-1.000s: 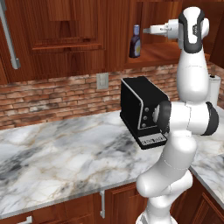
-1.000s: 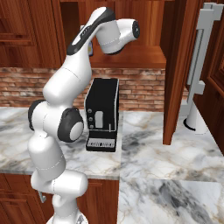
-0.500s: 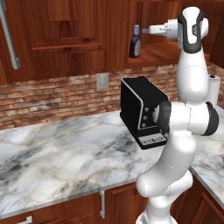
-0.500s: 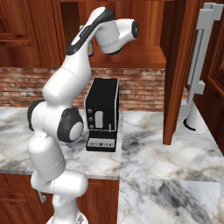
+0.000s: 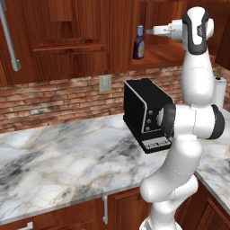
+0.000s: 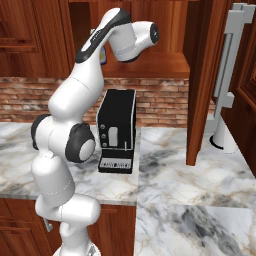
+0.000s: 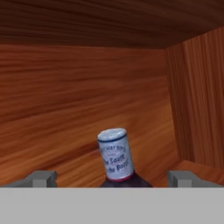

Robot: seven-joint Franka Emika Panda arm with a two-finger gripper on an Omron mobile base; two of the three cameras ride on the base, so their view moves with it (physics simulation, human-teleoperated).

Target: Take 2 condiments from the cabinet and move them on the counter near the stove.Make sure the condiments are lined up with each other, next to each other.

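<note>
Arm: it reaches up high, the hand stretched level into the cabinet (image 5: 161,49), the wooden cabinet with its door swung open, among the upper cupboards.
Gripper: the gripper (image 5: 155,30) points at the condiment bottle (image 5: 139,42) from the right in the left base view, its tips close beside the neck and no contact to be seen.
Jaws: spread wide. In the hand view the two fingertips (image 7: 41,178) sit far apart at the bottom, with the bottle's cap between them and a clear gap on both sides. Nothing is held.
Bottle: upright on the cabinet shelf, dark body, pale label, bluish cap. The hand view shows the cap and neck leaning slightly in frame, with printed lettering too small to read properly.
Same bottle: a sliver of it with its yellow label (image 6: 103,56) peeks out behind the upper arm in the right base view.
Counter: the marble counter (image 5: 58,166) runs below, well apart from the bottle.
Coffee machine: the black coffee machine (image 5: 146,114) stands on the counter beneath the cabinet.
Wall: brick backsplash (image 5: 54,99) behind the counter, with a pale outlet plate (image 5: 105,83) set in it.
</note>
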